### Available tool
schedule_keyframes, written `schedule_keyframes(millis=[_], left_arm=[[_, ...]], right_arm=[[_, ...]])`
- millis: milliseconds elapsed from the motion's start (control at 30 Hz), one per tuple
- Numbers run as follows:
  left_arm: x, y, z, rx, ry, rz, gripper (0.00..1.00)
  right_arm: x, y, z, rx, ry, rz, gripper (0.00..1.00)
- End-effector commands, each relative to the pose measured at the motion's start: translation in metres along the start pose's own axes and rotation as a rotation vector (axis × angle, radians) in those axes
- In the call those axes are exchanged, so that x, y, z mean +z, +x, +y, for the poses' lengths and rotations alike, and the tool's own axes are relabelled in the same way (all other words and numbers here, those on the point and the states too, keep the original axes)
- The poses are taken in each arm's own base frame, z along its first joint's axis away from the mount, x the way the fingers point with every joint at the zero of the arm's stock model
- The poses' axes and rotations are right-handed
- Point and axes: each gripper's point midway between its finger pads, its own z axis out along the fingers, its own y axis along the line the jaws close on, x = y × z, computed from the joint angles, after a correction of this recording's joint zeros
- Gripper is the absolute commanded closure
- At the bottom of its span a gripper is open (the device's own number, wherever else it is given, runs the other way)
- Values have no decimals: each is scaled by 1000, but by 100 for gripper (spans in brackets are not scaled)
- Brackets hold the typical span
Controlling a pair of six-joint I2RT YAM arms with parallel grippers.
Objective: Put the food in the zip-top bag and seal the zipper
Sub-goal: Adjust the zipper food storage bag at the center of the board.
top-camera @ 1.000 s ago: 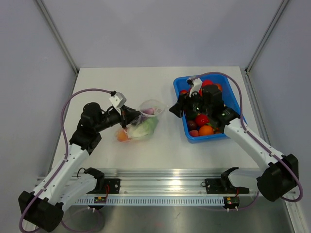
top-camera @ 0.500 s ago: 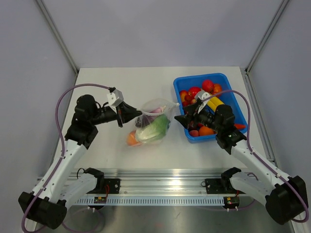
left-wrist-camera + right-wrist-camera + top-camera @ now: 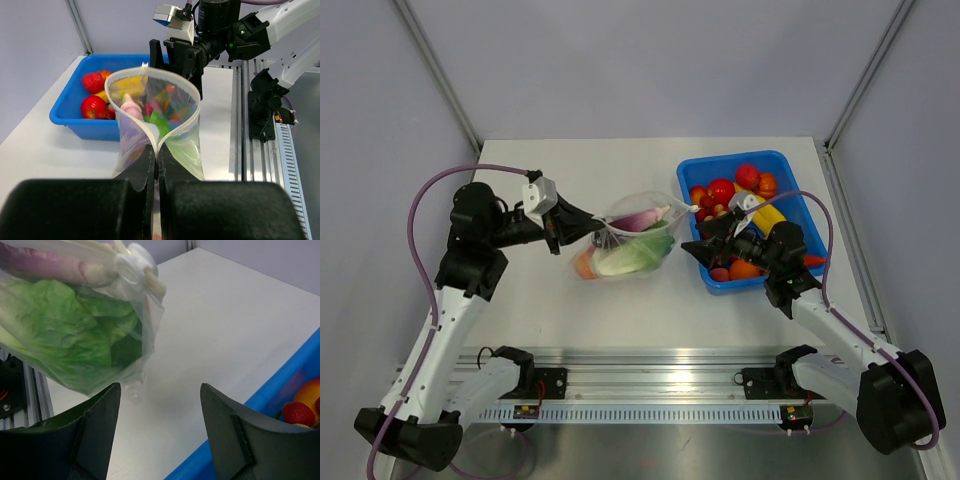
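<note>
— The pale tabletop (image 3: 650, 160) is lying between plain grey walls. What is the left hand (image 3: 156, 165) doing?

— It is clenching on the zip-top bag (image 3: 182, 145). Its fingers (image 3: 141, 172) are pressing together and pinching the bag's mouth edge at the end nearest that hand.

— So the mouth is staying shut?

— No. Ahead of the left hand's fingertips the mouth is gaping in a wide loop. The zipper (image 3: 170, 76) is showing as a pale strip around that loop, unsealed.

— Where is the bag hanging?

— It is stretching away from the left hand toward the right hand (image 3: 160, 430), drooping down to the tabletop. I cannot tell whether its bottom is resting there.

— And what is lying inside?

— The lettuce (image 3: 65, 335) is filling the lower part and the eggplant (image 3: 45, 265) is lying above it, near the mouth. An orange piece (image 3: 584, 266) is sitting at the end below the left hand.

— Is the right hand gripping anything?

— No, it is released. Its fingers (image 3: 97, 435) are standing wide apart with nothing between them, and the bag's far corner is hanging just ahead of them, untouched.

— And the other food?

— Red, orange and yellow pieces (image 3: 735, 190) are lying in the blue tray (image 3: 85, 131), just beside the right hand.
</note>
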Motion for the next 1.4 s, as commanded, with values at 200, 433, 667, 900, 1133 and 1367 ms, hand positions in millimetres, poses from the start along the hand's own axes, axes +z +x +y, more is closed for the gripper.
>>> schedule_keyframes(millis=[200,433,667,900,1133,1367], left_arm=[[-6,-34,-16,98,82,-63,100],[-7,-39,-18,104,88,-75,100],[-10,-42,-21,114,89,-79,100],[-10,-41,-21,107,91,-72,100],[-9,-34,-18,92,90,-64,100],[-8,-35,-16,86,90,-70,100]], right_arm=[[4,-36,23,-58,-155,-130,29],[11,-44,43,1,-330,-172,31],[20,-46,44,64,-406,-244,32],[23,-55,45,66,-437,-292,37],[16,-70,56,37,-479,-307,37],[15,-78,60,33,-497,-313,51]])
